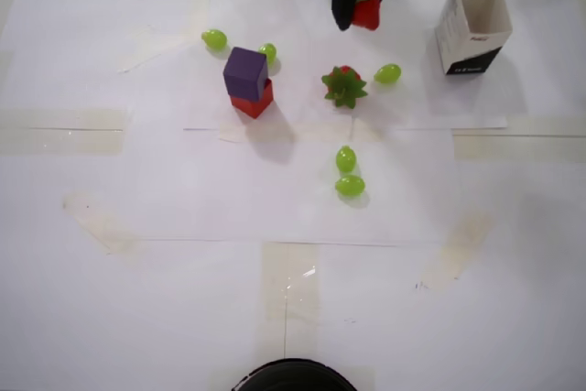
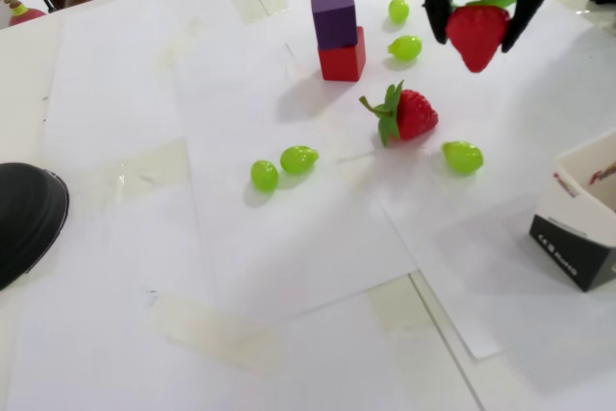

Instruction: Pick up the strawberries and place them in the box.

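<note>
Gripper [image 2: 478, 34] jaws clamp one strawberry [image 2: 475, 36] clear of the desk [image 2: 289, 238], long axis vertical, tip down. Second strawberry [image 2: 412, 114] lies sideways, leaves toward nine o'clock in the fixed view. Box [image 2: 587, 214] stands apart.

Purple cube [image 1: 245, 71] sits stacked on red cube [image 1: 254, 100]. Five green grapes: two near the cubes [image 1: 214, 39] [image 1: 267, 52], one alone further right in the overhead view [image 1: 387, 73], two touching as a pair [image 1: 345, 159] [image 1: 350, 186]. White paper sheets [image 1: 165, 180] taped over table. Black round object [image 2: 24, 218] at the edge.
</note>
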Tool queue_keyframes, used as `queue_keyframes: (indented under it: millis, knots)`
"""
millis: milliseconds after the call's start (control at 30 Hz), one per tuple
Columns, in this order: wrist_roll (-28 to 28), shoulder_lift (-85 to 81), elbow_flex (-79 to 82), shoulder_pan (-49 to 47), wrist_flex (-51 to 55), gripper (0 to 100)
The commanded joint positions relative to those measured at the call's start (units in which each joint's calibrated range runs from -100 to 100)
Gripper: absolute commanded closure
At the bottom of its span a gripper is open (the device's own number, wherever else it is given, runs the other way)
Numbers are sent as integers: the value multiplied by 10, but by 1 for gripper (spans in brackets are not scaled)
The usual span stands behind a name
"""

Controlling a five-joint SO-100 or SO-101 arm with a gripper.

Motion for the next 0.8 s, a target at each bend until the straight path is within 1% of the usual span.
queue_keyframes:
  millis: [0, 100, 267, 433, 667, 733, 767]
  knots:
    - [-8, 3, -124, -16, 81, 89]
    - [-13, 16, -197, -30, 131, 89]
    - [-32, 32, -266, -69, 167, 89]
    - [-59, 76, -300, -137, 158, 89]
    - [-77, 155, -366, -213, 146, 89]
    - [-79, 168, -372, -222, 138, 89]
    - [-87, 203, -383, -244, 119, 89]
